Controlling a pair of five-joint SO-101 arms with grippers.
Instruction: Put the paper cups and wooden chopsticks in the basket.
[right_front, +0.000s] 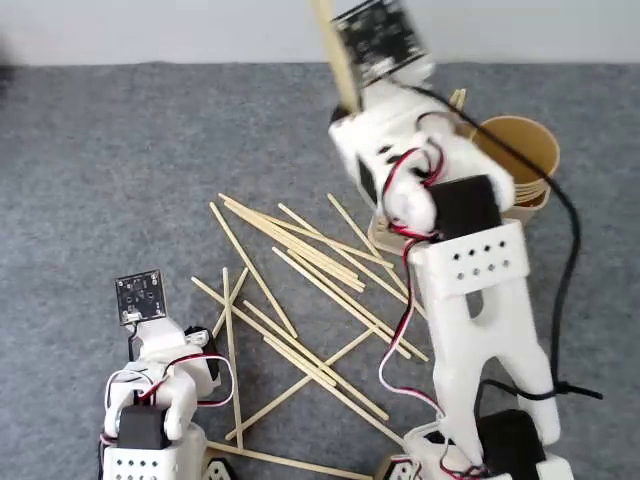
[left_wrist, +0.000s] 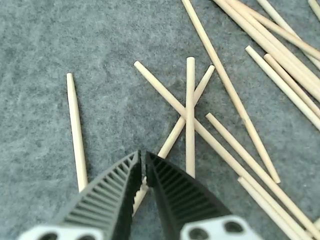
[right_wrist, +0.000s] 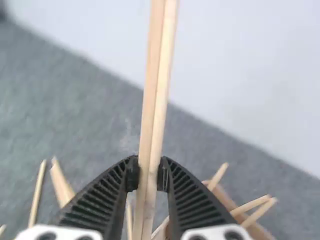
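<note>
Right pincer (right_wrist: 147, 172) is gripping a pair of chopsticks (right_wrist: 156, 75) between its jaws. The pair is standing nearly upright, its upper ends running out past the edge of my high view. I am seeing this arm raised at the far right of the bench (right_front: 90, 150), just beside a stack of paper cups (right_front: 525, 150) that is sitting upright with its mouth open to the camera. Several chopstick tips (right_wrist: 250, 205) are poking up beneath the gripping jaws in the right wrist view; I cannot tell what they are resting in. Left pincer (left_wrist: 143, 162) is hanging low over the grey bench on the near left side, its jaws drawn together with only a sliver showing between them. Loose chopsticks (right_front: 300, 285) are lying scattered and crossing one another on the bench between the two arms, and one of them is passing beneath the left pincer's tips.
</note>
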